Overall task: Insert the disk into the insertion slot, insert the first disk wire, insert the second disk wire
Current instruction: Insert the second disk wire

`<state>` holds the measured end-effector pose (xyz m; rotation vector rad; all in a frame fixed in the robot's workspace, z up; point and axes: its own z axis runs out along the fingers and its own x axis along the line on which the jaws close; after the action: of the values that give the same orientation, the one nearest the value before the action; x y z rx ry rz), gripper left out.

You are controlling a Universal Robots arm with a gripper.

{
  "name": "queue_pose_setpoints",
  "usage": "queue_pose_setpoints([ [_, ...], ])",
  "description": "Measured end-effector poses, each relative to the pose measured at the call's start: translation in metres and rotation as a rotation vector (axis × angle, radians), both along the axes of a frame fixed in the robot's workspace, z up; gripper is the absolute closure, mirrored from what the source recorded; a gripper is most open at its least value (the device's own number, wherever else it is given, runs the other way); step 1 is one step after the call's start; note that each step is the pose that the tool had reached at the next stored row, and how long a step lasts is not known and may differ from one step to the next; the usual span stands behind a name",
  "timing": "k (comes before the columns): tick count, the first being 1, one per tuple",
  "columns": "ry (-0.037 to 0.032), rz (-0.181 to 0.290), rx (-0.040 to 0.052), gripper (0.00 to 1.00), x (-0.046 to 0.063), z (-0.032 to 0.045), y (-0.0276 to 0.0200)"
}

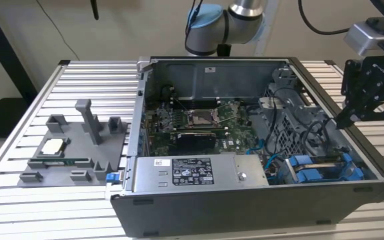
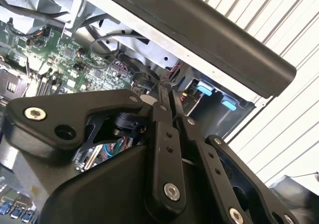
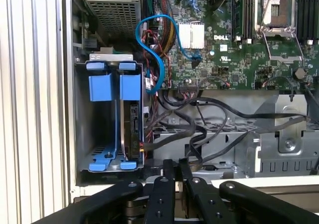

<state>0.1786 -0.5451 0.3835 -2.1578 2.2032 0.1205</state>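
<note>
The disk [image 3: 132, 134] stands edge-on in the drive bay [image 3: 82, 129] of the open computer case, held in a blue carrier frame [image 3: 129, 87]. Beside it is another blue carrier [image 3: 99, 87]. The blue carriers [image 1: 319, 169] sit at the case's front corner on the exterior view's right. A blue wire [image 3: 149, 50] loops from the motherboard down to the disk's edge, and black wires [image 3: 199, 134] lie next to the bay. My gripper [image 1: 344, 120] hangs over the case's wall on the exterior view's right, above the bay. In both wrist views its fingers [image 3: 162, 184] are nearly closed, most likely with something thin between them [image 2: 167, 92].
The motherboard [image 1: 199, 122] fills the case floor and the power supply [image 1: 192, 172] lies along its front. A grey fixture [image 1: 72, 150] with small parts stands on the slatted table [image 1: 379, 210] at the exterior view's left. The case's dark rim [image 2: 199, 30] runs close to my gripper.
</note>
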Motion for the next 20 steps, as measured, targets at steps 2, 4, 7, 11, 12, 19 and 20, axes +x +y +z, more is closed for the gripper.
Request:
queue_pose_setpoints([
  [2, 0.0, 0.0, 0.0001, 0.84, -0.002, 0.001, 0.0],
  [4, -0.0001, 0.0, -0.0002, 0.84, -0.005, 0.0018, 0.0],
  [7, -0.0005, 0.0, 0.0, 0.84, -0.017, 0.0022, 0.0],
  [11, -0.0008, 0.0, -0.0001, 0.84, -0.025, 0.0024, 0.0],
  [12, -0.001, 0.0, -0.0001, 0.84, -0.027, 0.0024, 0.0],
  [19, -0.0029, 0.0, -0.0002, 0.84, -0.039, 0.0024, -0.0013],
  [20, -0.0029, 0.0, -0.0003, 0.84, -0.04, 0.0023, -0.0022],
])
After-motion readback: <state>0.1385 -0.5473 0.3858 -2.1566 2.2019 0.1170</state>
